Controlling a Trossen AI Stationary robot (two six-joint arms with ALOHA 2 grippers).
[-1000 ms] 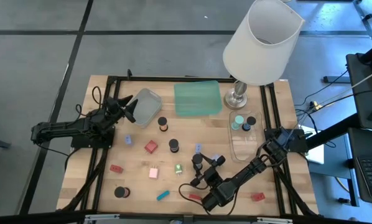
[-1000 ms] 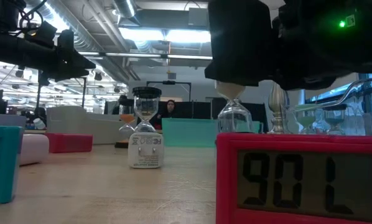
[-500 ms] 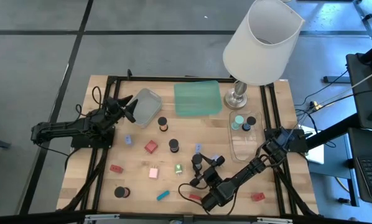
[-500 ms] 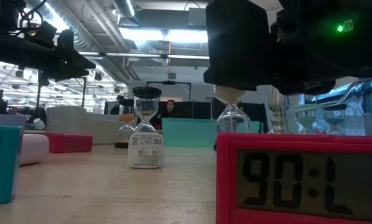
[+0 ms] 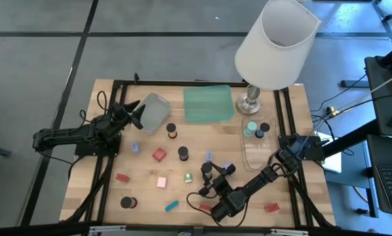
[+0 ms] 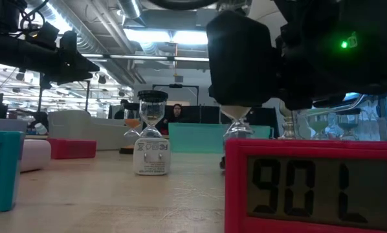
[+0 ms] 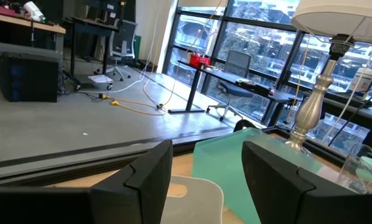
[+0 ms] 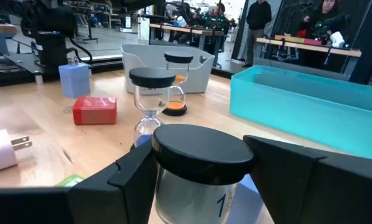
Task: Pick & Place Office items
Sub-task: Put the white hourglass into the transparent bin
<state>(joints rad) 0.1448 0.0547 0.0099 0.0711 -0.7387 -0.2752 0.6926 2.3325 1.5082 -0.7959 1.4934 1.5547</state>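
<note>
An hourglass with a black cap (image 8: 198, 149) stands on the table (image 5: 208, 169), right of the middle. My right gripper (image 5: 213, 177) comes at it level from the near side. It is open, with one finger (image 8: 133, 174) on each side of the cap. My left gripper (image 5: 133, 113) waits open at the table's left, by the grey tray (image 5: 154, 111), with nothing between its fingers (image 7: 145, 180). Small office items lie scattered over the table: a red block (image 8: 94, 110), a lavender block (image 8: 74, 78) and a teal bar (image 5: 172, 206). My right gripper's fingers stand close on either side of the hourglass's black cap (image 8: 173, 140), level from the near side. I cannot tell whether they touch it. The hourglass stands upright on the table.
A green tray (image 5: 208, 105) and a white-shaded lamp (image 5: 278, 42) stand at the far edge. A clear tray (image 5: 258, 151) on the right holds capped pieces. Two more hourglasses (image 8: 152, 93) stand beyond the gripper. A red timer (image 6: 310, 188) sits at the near edge.
In the low view my right gripper has dipped a little lower over the hourglass and shifted slightly toward the table's left. The hourglass stays standing on the table.
</note>
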